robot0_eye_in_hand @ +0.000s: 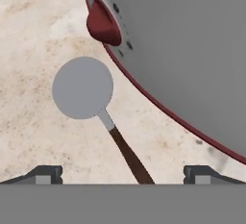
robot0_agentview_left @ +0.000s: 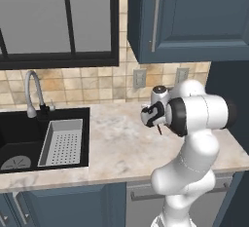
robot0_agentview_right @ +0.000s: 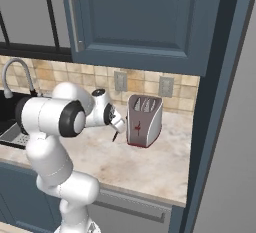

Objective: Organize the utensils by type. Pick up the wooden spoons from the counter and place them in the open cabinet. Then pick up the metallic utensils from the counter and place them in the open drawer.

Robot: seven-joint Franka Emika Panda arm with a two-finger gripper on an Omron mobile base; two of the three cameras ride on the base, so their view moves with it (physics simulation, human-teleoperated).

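Observation:
A metallic utensil [robot0_eye_in_hand: 82,88] with a round flat grey head and a dark brown handle lies below my hand, close beside the toaster [robot0_eye_in_hand: 192,50]. Its handle runs back between my two fingertips. My gripper [robot0_eye_in_hand: 123,175] is open, the fingers standing wide apart on either side of the handle without touching it. From the base cameras, the gripper [robot0_agentview_left: 150,118] [robot0_agentview_right: 120,125] hangs just above the counter, pointing toward the toaster [robot0_agentview_right: 144,120]. The thin dark handle [robot0_agentview_right: 115,136] [robot0_agentview_left: 159,129] shows just under it. I cannot tell whether the utensil rests on the counter.
The silver toaster with a red lever [robot0_eye_in_hand: 103,23] stands right of the gripper on the marble counter [robot0_agentview_left: 121,148]. A black sink [robot0_agentview_left: 24,145] with a perforated tray [robot0_agentview_left: 62,142] and a faucet [robot0_agentview_left: 33,92] lies to the left. A shut blue wall cabinet [robot0_agentview_left: 185,16] hangs above.

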